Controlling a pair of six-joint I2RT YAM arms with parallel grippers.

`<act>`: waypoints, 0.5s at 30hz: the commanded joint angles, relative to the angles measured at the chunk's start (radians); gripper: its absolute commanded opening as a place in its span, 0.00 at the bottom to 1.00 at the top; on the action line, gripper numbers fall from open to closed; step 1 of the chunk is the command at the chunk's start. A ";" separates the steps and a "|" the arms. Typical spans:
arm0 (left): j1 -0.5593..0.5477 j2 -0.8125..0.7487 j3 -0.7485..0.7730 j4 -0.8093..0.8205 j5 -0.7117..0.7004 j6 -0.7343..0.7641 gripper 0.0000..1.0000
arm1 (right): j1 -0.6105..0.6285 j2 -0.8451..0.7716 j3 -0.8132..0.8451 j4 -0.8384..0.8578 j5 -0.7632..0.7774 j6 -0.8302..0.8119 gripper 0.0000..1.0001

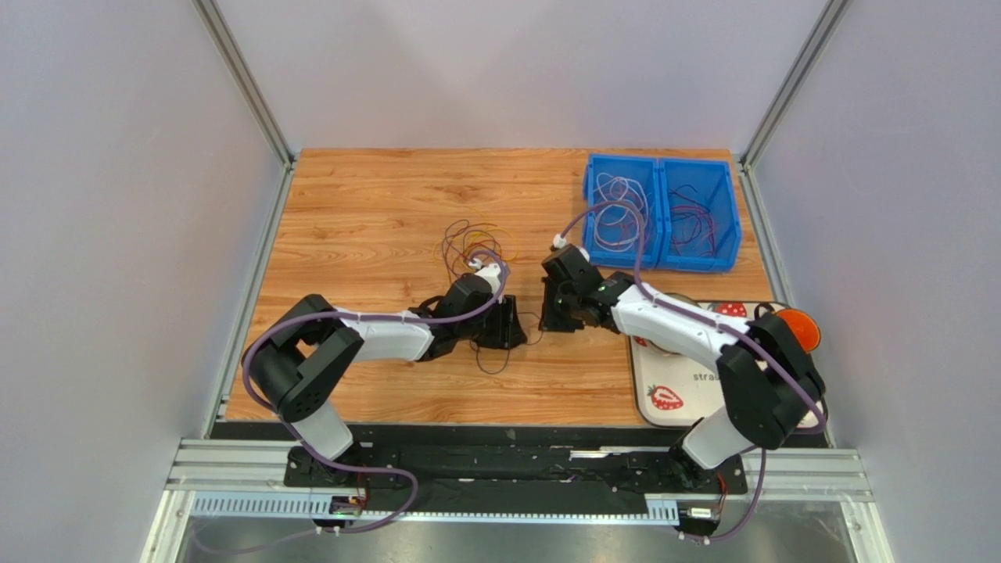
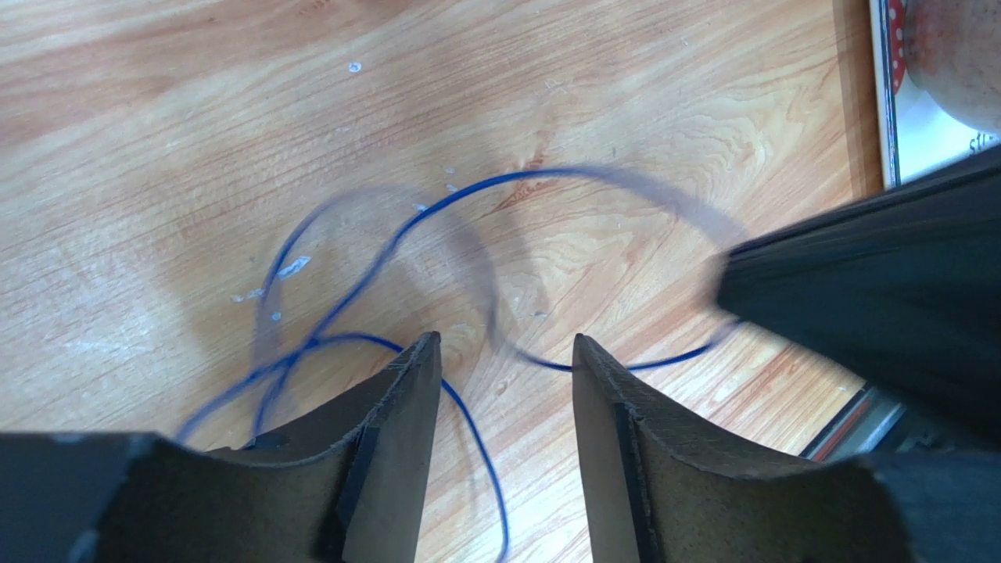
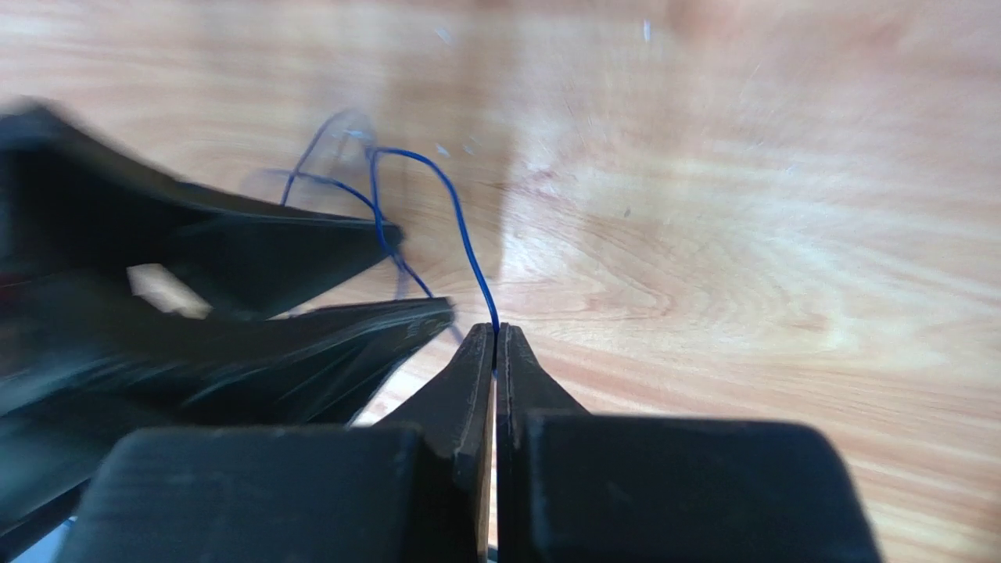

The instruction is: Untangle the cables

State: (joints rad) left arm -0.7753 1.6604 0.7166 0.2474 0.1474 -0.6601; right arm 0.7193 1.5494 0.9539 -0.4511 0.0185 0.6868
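A loose tangle of thin cables (image 1: 474,244) in red, purple and yellow lies on the wooden table behind the grippers. My left gripper (image 1: 519,324) is open and low over the table, and its open jaws (image 2: 503,343) straddle a looping blue wire (image 2: 517,178) without gripping it. My right gripper (image 1: 549,317) faces it closely from the right. In the right wrist view it (image 3: 495,333) is shut on the blue wire (image 3: 452,205), which curves away from the tips toward the left gripper's fingers (image 3: 270,252).
A blue two-compartment bin (image 1: 663,161) at the back right holds more thin cables. A white board (image 1: 676,381) with strawberry prints lies at the near right, with an orange object (image 1: 803,329) at its far edge. Thick purple-grey hoses run along both arms.
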 commanded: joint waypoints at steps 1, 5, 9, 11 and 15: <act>-0.001 -0.044 -0.038 0.035 -0.032 0.002 0.55 | -0.004 -0.133 0.153 -0.141 0.133 -0.116 0.00; -0.001 -0.042 -0.039 0.043 -0.029 0.001 0.55 | -0.027 -0.215 0.293 -0.254 0.193 -0.184 0.00; -0.004 -0.036 -0.034 0.041 -0.031 0.001 0.55 | -0.060 -0.265 0.423 -0.297 0.271 -0.253 0.00; -0.004 -0.033 -0.032 0.043 -0.032 0.001 0.55 | -0.087 -0.267 0.488 -0.340 0.294 -0.289 0.00; -0.007 -0.025 -0.026 0.039 -0.032 0.004 0.54 | -0.164 -0.249 0.658 -0.383 0.310 -0.345 0.00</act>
State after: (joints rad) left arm -0.7773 1.6413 0.6872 0.2741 0.1223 -0.6617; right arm 0.6151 1.3075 1.4712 -0.7712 0.2615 0.4381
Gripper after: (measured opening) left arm 0.544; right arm 0.007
